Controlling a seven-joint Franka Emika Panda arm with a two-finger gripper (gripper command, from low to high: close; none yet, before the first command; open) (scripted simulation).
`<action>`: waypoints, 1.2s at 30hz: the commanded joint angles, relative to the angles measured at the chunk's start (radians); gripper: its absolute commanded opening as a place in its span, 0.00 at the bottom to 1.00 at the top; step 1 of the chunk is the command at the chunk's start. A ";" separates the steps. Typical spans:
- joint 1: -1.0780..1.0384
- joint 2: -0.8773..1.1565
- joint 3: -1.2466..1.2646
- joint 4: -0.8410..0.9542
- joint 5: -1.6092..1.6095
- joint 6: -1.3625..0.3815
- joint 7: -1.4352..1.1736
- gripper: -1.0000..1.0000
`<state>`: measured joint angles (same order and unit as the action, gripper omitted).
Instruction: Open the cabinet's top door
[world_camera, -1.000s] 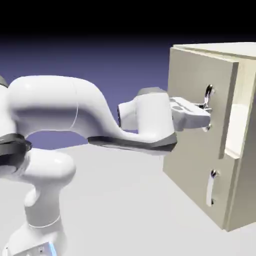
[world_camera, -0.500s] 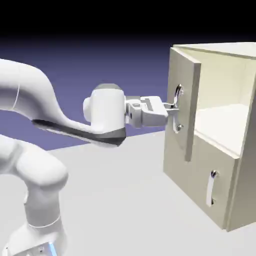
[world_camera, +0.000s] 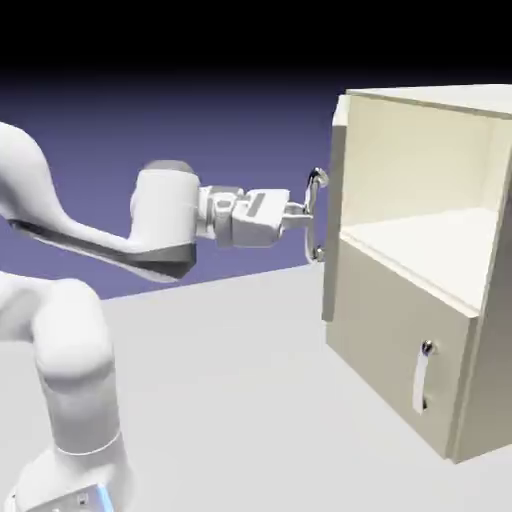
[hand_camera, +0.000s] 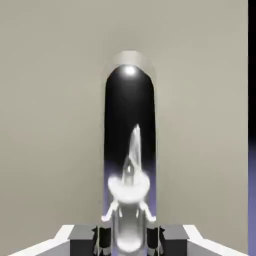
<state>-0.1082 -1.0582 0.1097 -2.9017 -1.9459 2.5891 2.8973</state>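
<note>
While gripping the curved silver handle (world_camera: 316, 213) of the top door (world_camera: 334, 215), reaches level from the exterior view's left: white arm (world_camera: 70, 230), gripper (world_camera: 300, 211) closed around that handle. Door swung wide open, seen nearly edge-on at the left front corner of the beige cabinet (world_camera: 480, 290). Upper compartment exposed, pale shelf (world_camera: 430, 240) inside. Below it, shorter panel (world_camera: 395, 355) shut, with small straight handle (world_camera: 423, 376). From the hand view: door face (hand_camera: 50, 125) filling the frame, shiny handle (hand_camera: 129, 150) rising between the grey fingertips (hand_camera: 102, 235), apparently pinched, though reflections blur the contact.
</note>
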 joint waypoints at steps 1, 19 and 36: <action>-0.036 -0.013 0.037 -0.003 0.028 0.021 0.001 0.00; -0.322 -0.303 0.386 -0.095 0.620 0.225 -0.287 0.00; 0.017 -0.299 0.763 0.032 1.202 -0.514 -0.500 0.00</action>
<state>-0.0911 -1.3575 0.8726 -2.8703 -0.7441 2.0763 2.3969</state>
